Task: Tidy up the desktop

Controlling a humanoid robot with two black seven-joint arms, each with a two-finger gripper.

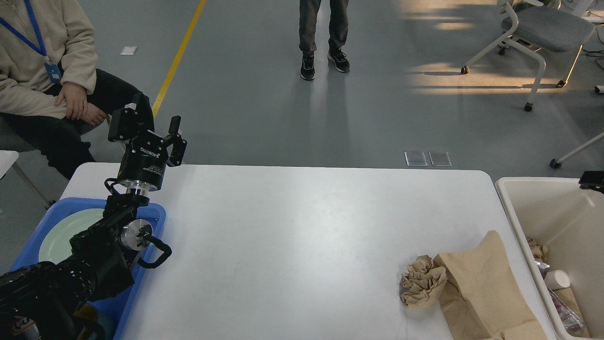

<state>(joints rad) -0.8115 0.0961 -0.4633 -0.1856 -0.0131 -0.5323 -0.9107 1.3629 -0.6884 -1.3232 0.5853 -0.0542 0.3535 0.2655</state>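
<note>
The white desktop (302,236) holds a crumpled brown paper ball (421,281) and a flat brown paper bag (486,293), both at the front right. My left gripper (158,120) is open and empty, raised above the table's far left corner, beyond the back of the blue tray (155,215). A small black part of my right arm (593,180) shows at the right edge, over the cream-white bin (514,217); its fingers cannot be told apart.
The blue tray at front left holds a pale green plate (61,236). The bin at right holds crumpled paper, a white cup (557,279) and wrappers. A seated person (42,71) is at far left, another stands beyond the table, and chairs stand at far right.
</note>
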